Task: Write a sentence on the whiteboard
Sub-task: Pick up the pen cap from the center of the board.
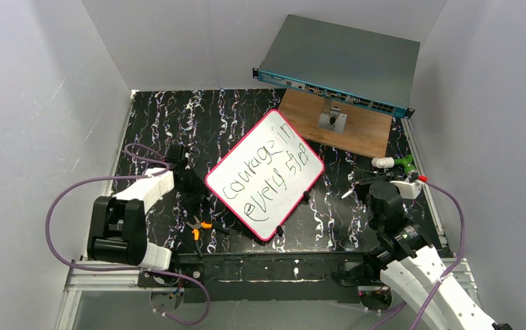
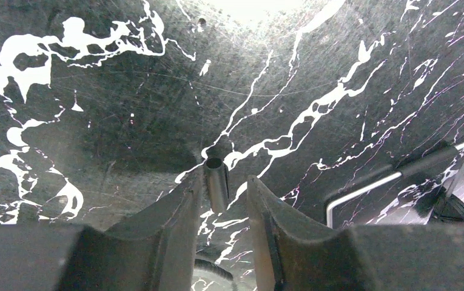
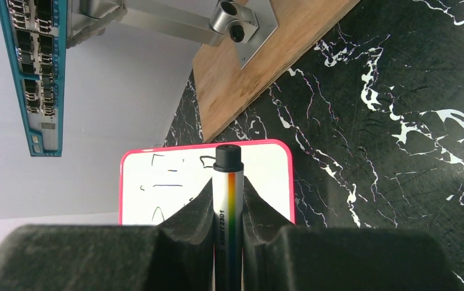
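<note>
Black marble tabletop (image 1: 157, 117), pale walls all round, and the whiteboard (image 1: 245, 159) sits mid-table turned on a diagonal. The sentence (image 1: 267, 177) "courage in every step" runs across it in two lines, so the writing looks done to me. Right of the whiteboard, the right gripper (image 3: 227, 182) is clamped tight on a rainbow-striped marker (image 3: 228, 212), black end aimed at the board. Left of it, the left gripper (image 2: 223, 180) has its jaws a crack apart around a small dark tube (image 2: 216, 188); can't tell if it's actually pinched. No bins or trays that I can see.
</note>
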